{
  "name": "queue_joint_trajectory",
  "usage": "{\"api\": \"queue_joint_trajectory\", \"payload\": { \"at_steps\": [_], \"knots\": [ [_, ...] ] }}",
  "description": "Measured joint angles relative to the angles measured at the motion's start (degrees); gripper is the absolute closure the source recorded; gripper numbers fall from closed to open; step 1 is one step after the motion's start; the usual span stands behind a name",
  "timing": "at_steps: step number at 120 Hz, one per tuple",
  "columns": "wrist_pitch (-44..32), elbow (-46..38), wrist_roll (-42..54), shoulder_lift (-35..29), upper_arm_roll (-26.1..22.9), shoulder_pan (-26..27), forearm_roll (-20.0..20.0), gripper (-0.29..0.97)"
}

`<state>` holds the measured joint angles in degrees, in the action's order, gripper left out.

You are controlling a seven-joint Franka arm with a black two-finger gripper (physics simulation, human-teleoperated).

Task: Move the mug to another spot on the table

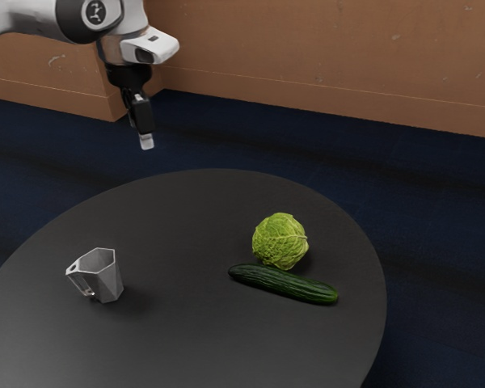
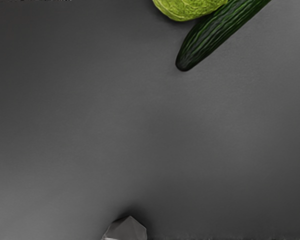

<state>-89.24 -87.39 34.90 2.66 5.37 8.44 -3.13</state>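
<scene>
1. The mug (image 1: 97, 275) stands upright on the round black table (image 1: 194, 214), mouth open to the ceiling and handle turned toward the exterior view's left. Nothing touches it, so we judge the move not yet begun.
2. Our gripper (image 1: 147, 139) hangs high above the table, well apart from the mug and beyond it toward the wall, pointing straight down. It is seen edge-on, so we cannot tell whether it is spread or pressed together; it carries nothing.
3. That height likely explains why the wrist view takes in the mug's faceted rim together with the vegetables.
4. A cabbage (image 1: 280, 240) and a cucumber (image 1: 283, 284) lie well apart from the mug, toward the exterior view's right of it and just beside each other.
5. Bare tabletop lies between the mug and these two, which we judge gives room for a new spot. The next move calls for coming down over the mug's rim.
</scene>
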Motion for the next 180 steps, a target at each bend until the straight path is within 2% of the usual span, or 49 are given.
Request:
{"api": "queue_joint_trajectory", "payload": {
  "at_steps": [23,37,52,72,87,111,128,151,168,180],
  "knots": [
    [0.02,-1.20,3.25,-0.93,0.08,0.53,-0.02,0.00],
    [0.00,-11.77,4.77,-8.96,0.22,1.09,0.30,0.00],
    [-1.43,-22.81,7.75,-16.69,0.82,-3.98,0.03,0.00],
    [-9.89,-35.13,15.61,-20.30,5.81,-5.28,-0.26,0.00],
    [-19.10,-42.72,23.47,-22.25,7.34,-6.87,-0.34,0.00],
    [-26.50,-47.25,33.68,-22.27,11.49,-7.91,0.01,0.00],
    [-32.83,-51.70,39.21,-22.09,12.34,-9.38,0.46,0.00],
    [-40.99,-54.05,44.89,-18.50,14.07,-9.84,4.00,0.00],
    [-46.33,-55.74,48.18,-14.82,15.02,-9.97,7.56,0.00],
    [-49.22,-55.80,52.00,-11.17,15.25,-10.51,14.68,0.00]
  ]
}}
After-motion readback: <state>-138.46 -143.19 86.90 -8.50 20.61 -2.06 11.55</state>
